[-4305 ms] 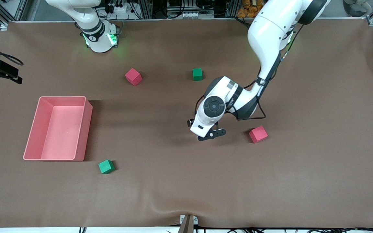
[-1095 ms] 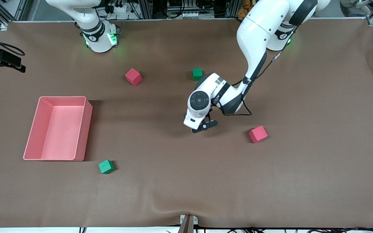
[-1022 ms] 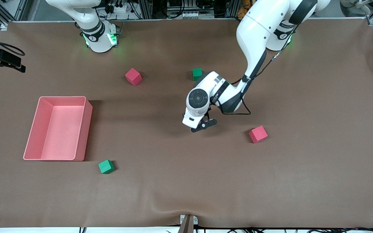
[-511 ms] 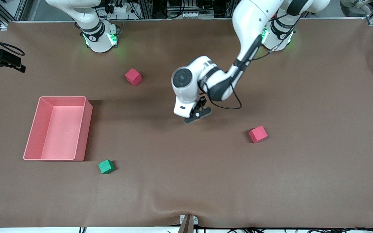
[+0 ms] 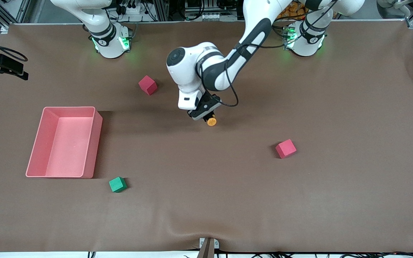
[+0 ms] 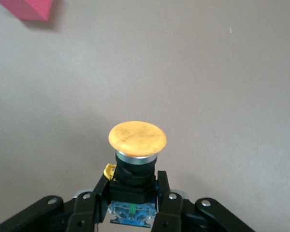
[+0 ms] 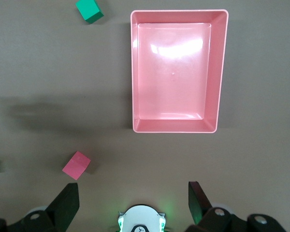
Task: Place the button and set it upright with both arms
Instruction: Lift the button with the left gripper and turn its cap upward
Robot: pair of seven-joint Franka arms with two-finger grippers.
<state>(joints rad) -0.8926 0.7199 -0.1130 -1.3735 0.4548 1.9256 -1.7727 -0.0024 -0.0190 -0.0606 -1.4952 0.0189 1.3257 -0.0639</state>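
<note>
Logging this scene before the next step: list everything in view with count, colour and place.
button: one, orange cap on black body, held in the left gripper over the middle of the table.
red cubes: two, one near the right arm's base, one toward the left arm's end.
green cubes: two, one nearer the front camera than the bin, one hidden from that camera by the left arm.
bin: one, pink, toward the right arm's end.
table: brown cover.
left gripper: shut on the button.
right gripper: open, waiting high above its base.

— Where's the button (image 5: pixel 211 122)?
— Up off the table, pinched by its black body in the left claw (image 5: pixel 204 115), round orange cap (image 6: pixel 137 137) pointing away from the wrist.
— And the arms?
— The left arm (image 5: pixel 228 61) reaches mid-table; the right arm (image 5: pixel 95 19) waits.
</note>
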